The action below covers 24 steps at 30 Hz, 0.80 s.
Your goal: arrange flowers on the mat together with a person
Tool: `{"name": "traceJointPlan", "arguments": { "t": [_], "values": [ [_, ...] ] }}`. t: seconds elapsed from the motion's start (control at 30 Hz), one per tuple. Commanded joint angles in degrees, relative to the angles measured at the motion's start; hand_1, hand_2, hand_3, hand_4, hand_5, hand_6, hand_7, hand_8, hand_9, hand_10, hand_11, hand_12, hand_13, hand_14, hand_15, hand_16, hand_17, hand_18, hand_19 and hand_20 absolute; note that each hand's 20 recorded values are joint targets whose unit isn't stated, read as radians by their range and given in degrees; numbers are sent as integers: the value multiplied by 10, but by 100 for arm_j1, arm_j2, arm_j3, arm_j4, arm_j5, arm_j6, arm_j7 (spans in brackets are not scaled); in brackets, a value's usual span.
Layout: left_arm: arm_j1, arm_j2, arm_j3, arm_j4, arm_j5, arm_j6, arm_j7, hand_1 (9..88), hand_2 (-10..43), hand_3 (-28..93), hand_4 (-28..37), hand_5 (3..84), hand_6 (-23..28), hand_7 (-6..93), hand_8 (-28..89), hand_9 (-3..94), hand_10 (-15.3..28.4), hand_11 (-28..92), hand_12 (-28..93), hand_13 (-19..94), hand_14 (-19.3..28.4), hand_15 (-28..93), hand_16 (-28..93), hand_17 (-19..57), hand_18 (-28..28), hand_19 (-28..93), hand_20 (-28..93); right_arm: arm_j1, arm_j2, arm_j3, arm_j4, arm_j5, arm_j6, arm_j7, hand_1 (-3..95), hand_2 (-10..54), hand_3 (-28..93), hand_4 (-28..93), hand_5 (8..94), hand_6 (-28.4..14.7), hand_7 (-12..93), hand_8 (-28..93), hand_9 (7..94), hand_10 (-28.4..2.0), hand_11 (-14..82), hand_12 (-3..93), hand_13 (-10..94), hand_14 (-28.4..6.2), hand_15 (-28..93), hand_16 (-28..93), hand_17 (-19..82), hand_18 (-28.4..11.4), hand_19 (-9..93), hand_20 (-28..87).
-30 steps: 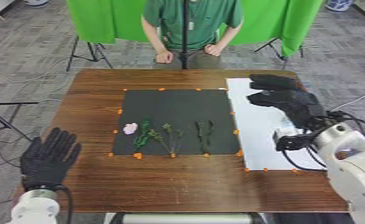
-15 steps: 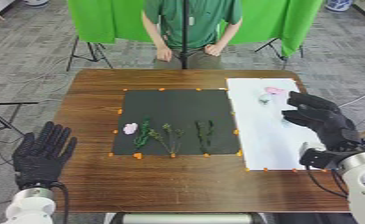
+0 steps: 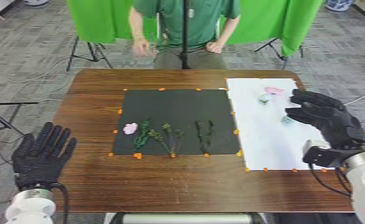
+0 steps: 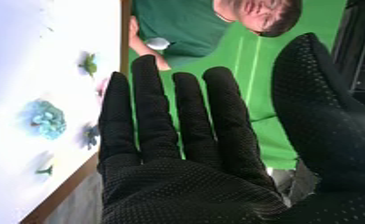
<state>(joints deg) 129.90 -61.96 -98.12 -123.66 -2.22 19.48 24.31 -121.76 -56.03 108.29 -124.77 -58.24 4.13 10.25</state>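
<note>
Stems of leafy green lie on the square black mat beside a pale pink flower. My right hand, straight-fingered and empty, is by the white sheet; I seem between placements, and next should pinch the ruffled blue flower lying there.

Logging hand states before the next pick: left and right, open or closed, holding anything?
Left hand: open, empty.
Right hand: open, fingers straight, empty, over the white sheet's edge.
</note>
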Motion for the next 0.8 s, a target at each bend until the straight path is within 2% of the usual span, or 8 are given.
{"name": "traceJointPlan", "arguments": {
  "t": [0.03,0.4,0.73,0.8],
  "values": [
    [50,-110,71,8,-37,55,-15,295,157,759,-283,526,82,155,-113,462,140,230,58,342,154,351,-103,-62,156,435,100,-17,-81,-43,-35,-60,0,42,389,-77,788,-283,432,-23,191,-135,411,-115,98,144,425,-136,144,232,130,-175,399,144],
    [87,-150,49,-13,-70,90,4,294,157,760,-283,527,83,156,-112,462,140,230,59,344,156,354,-103,-63,157,437,103,-2,-68,-68,-49,-47,68,74,390,-78,790,-283,432,-23,191,-135,411,-114,97,144,427,-135,144,232,131,-174,402,146],
    [144,-172,42,-41,-156,166,67,295,159,760,-283,528,86,158,-112,462,141,232,62,345,162,374,-100,-64,159,440,105,48,-52,-133,-59,-106,111,215,391,-74,788,-283,436,-20,197,-139,415,-114,97,143,429,-134,148,233,129,-177,413,152],
    [129,-200,30,-35,-136,171,30,295,160,759,-283,527,86,159,-111,463,141,235,63,346,163,378,-99,-64,159,440,106,29,-48,-152,-73,-187,188,254,392,-73,787,-283,437,-20,196,-140,415,-114,98,143,432,-134,152,233,131,-180,433,161]
  ]
}}
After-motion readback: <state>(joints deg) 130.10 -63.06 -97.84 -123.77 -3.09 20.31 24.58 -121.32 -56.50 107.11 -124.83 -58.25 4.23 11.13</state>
